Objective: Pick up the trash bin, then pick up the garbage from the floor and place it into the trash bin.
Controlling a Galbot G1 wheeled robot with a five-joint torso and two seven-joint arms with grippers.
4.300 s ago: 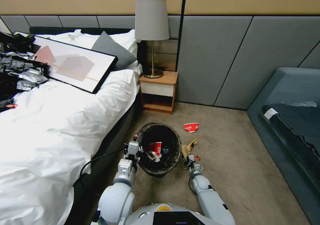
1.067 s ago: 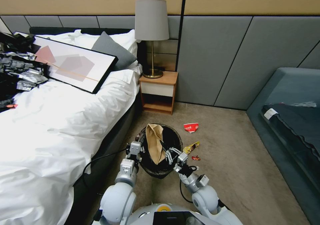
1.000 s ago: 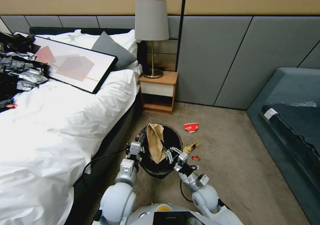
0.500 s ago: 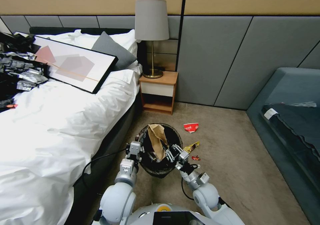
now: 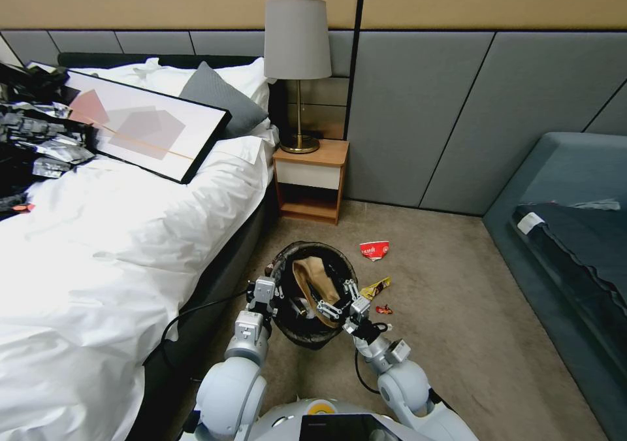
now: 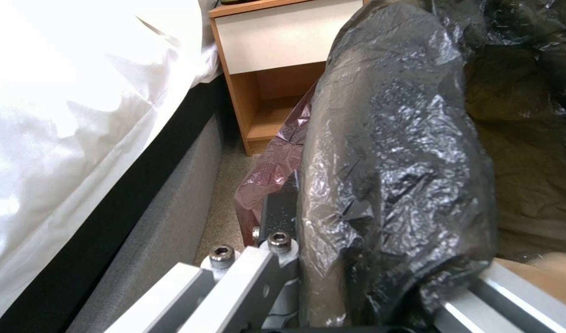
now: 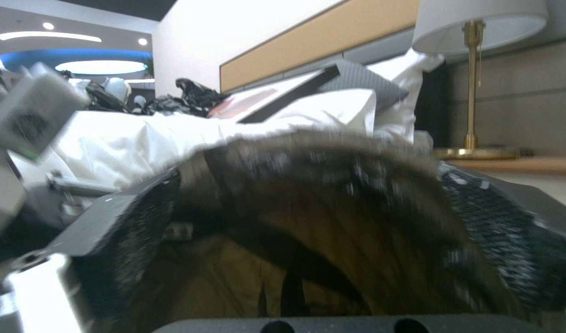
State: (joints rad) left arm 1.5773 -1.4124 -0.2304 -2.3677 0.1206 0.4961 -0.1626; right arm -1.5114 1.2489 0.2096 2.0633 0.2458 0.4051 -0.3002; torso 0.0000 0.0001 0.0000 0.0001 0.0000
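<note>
The trash bin (image 5: 295, 332), with its black liner folded over the rim, is held up off the carpet beside the bed. My left gripper (image 5: 266, 292) is shut on its near-left rim; the left wrist view shows the liner (image 6: 388, 185) pinched between the fingers. Over the bin's right rim, my right gripper (image 5: 339, 301) is open, and a crumpled brown paper (image 5: 312, 279) lies loose inside the bin below it. The right wrist view shows the bin's lined rim and inner wall between the spread pads (image 7: 141, 208). Garbage on the floor: a red-and-white cup (image 5: 374, 249), a yellow wrapper (image 5: 376, 288) and a small red piece (image 5: 383, 310).
The bed (image 5: 130, 232) runs along the left, close to the bin. A wooden nightstand (image 5: 311, 179) with a lamp (image 5: 298, 42) stands behind the bin. A grey sofa (image 5: 568, 232) fills the right side. Open carpet (image 5: 444, 310) lies between the bin and the sofa.
My right arm lifted the brown paper from the floor to the bin. In the last second its gripper spread wider and the paper sank from upright down into the bin. The left gripper held still.
</note>
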